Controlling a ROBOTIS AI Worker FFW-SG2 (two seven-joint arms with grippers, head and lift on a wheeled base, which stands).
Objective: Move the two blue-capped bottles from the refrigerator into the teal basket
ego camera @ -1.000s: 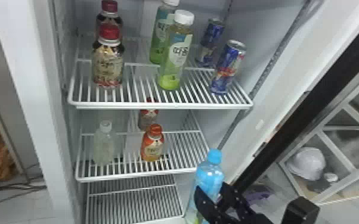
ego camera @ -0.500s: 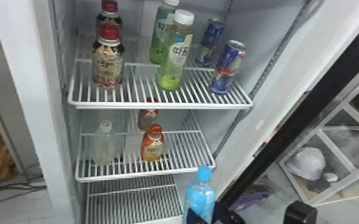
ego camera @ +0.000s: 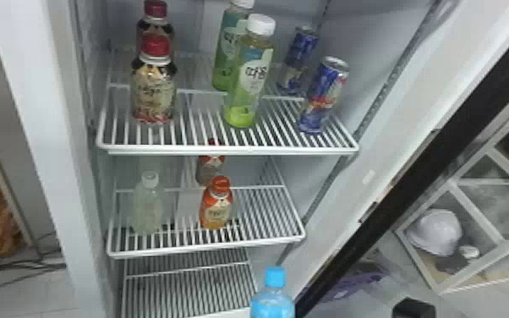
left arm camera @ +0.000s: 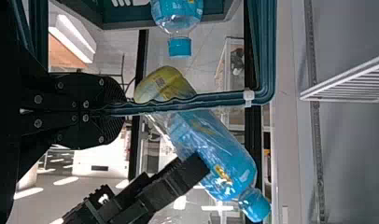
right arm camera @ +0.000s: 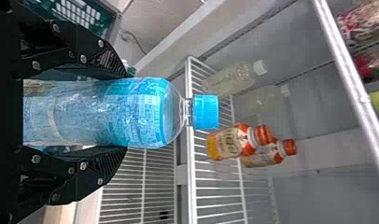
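Observation:
A black part of my right gripper is at the head view's bottom edge, to the right of a blue-capped bottle. In the right wrist view my right gripper is shut on this bottle, one finger on each side. The left wrist view has my left gripper shut on the rim of the teal basket. Beyond that rim, the held bottle is tilted. A second blue-capped bottle lies against the basket's far part, its cap past the edge.
The refrigerator's upper shelf holds red-capped and white-capped bottles and two cans. Orange bottles and a pale bottle stand on the middle shelf. The black-edged door is swung open on the right.
In the head view the held bottle has moved down and slightly left, away from the shelves. My right gripper's fingers have dropped below the bottom edge with it.

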